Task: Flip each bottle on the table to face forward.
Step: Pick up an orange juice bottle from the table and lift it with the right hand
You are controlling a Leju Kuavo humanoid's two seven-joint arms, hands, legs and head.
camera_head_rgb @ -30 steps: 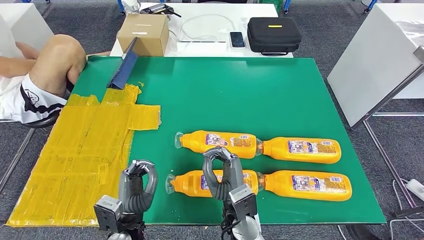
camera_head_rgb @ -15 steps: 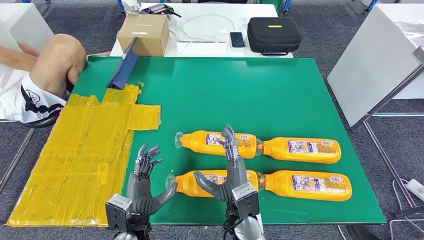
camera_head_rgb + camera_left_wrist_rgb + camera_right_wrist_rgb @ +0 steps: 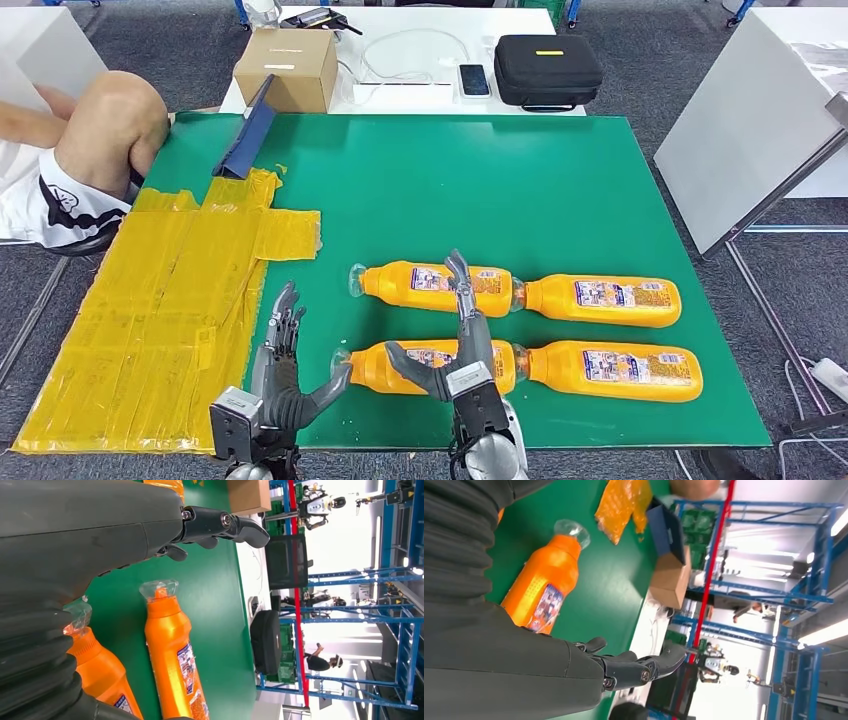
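Several orange bottles lie on their sides on the green table (image 3: 450,180), in two rows. The far row has a left bottle (image 3: 432,283) and a right bottle (image 3: 602,300). The near row has a left bottle (image 3: 400,367) and a right bottle (image 3: 612,369). All show small-print labels upward. My right hand (image 3: 458,345) is open, fingers stretched out over the near left bottle. My left hand (image 3: 287,365) is open too, beside that bottle's cap. The left wrist view shows the far left bottle (image 3: 172,650) and the near left one (image 3: 97,670).
Yellow tape (image 3: 170,300) covers the table's left part, with a blue strip (image 3: 248,130) at its far end. A person's knee (image 3: 110,120) is at the far left corner. Behind the table are a cardboard box (image 3: 286,66), a phone (image 3: 474,78) and a black case (image 3: 548,68).
Both hands went from curled shut to open with fingers stretched out. The bottles have not moved.
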